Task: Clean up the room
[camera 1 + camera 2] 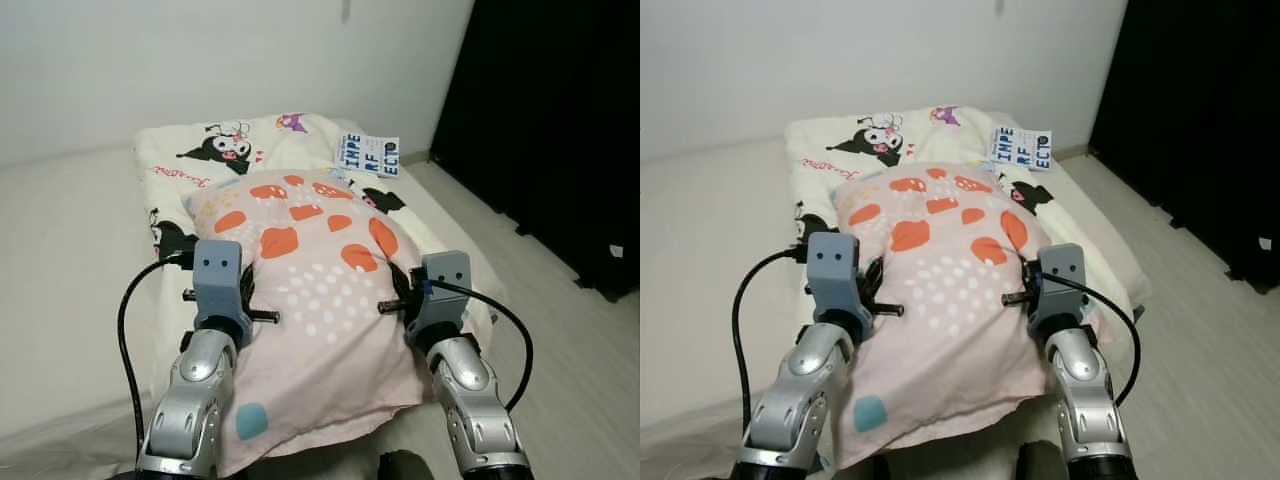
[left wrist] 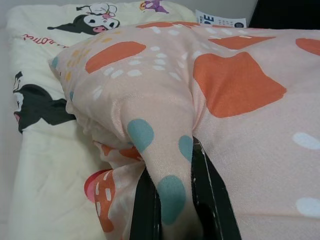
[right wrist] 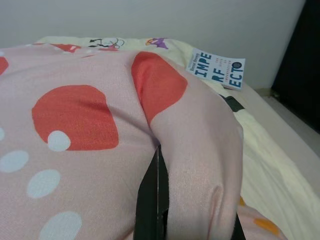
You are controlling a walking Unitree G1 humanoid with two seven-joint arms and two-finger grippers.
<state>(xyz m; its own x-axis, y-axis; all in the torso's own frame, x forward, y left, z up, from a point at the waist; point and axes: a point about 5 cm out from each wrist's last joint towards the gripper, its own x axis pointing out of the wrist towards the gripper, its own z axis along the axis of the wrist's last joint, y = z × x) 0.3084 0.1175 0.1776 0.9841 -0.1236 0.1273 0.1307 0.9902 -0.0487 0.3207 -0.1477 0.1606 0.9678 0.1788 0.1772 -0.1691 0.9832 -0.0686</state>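
Pillow front and centre: a soft pink fabric pillow with orange blobs, white dots and a few teal spots (image 1: pixel 315 290) is held up between both arms, over the near end of a cream cartoon-print bed cover with black-and-white characters (image 1: pixel 200 150) spread on a low mattress. At nine o'clock of the pillow, the left gripper (image 2: pixel 172 200) is clenched on a bunched fold of the pillow's edge, and the left wrist view has that fold squeezed tight between the two black fingers (image 2: pixel 146 210), a teal spot sitting right in the pinch. Over at three o'clock, the right gripper (image 3: pixel 187 210) is likewise clamped on the pillow's other side, a ridge of pink cloth pushed up between its fingers (image 3: pixel 150 195). Both silver forearms rise from six o'clock, black cables looping off each wrist. Beyond the pillow, at about one o'clock, a white card with blue block lettering (image 1: pixel 368 155) lies on the far corner of the bed cover, well apart from the grippers. Pale beige mattress (image 1: pixel 60 260) stretches away at nine o'clock, a white wall (image 1: pixel 200 60) runs across twelve, and a black curtain (image 1: pixel 560 120) hangs at two to three o'clock.
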